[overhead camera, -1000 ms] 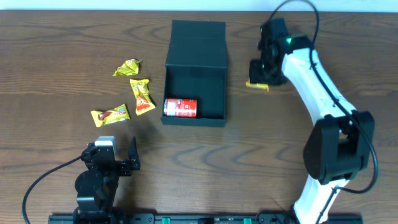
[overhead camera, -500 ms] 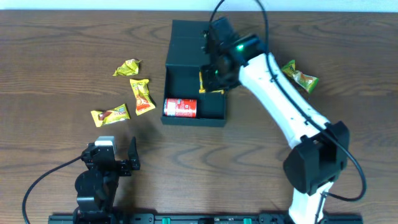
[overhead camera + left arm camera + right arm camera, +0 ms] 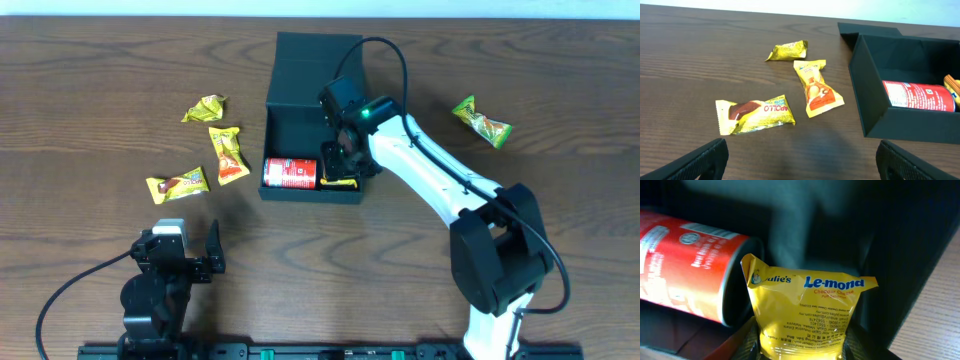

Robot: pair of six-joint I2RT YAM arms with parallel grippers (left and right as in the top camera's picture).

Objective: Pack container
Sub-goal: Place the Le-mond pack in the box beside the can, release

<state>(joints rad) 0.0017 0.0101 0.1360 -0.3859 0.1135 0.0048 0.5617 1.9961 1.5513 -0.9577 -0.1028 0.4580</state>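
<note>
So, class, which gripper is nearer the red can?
Right. The right gripper is inside the container beside the can, holding a yellow packet; the left gripper sits far off, open.

We see a wood table (image 3: 80,60): box (image 3: 318,60) on it, three yellow packets (image 3: 229,155) left of box, green packet (image 3: 481,120) right.

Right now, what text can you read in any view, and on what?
"Julie's": yellow packet, top left.
"Le-mond": same packet, large blue letters; the smaller red print just below it reads "Cheddar Cheese".
"APOLLO": brown-and-yellow packet, seen upside down.
Red can: label blurred, unreadable.
Orange packet: print too small to read.
</note>
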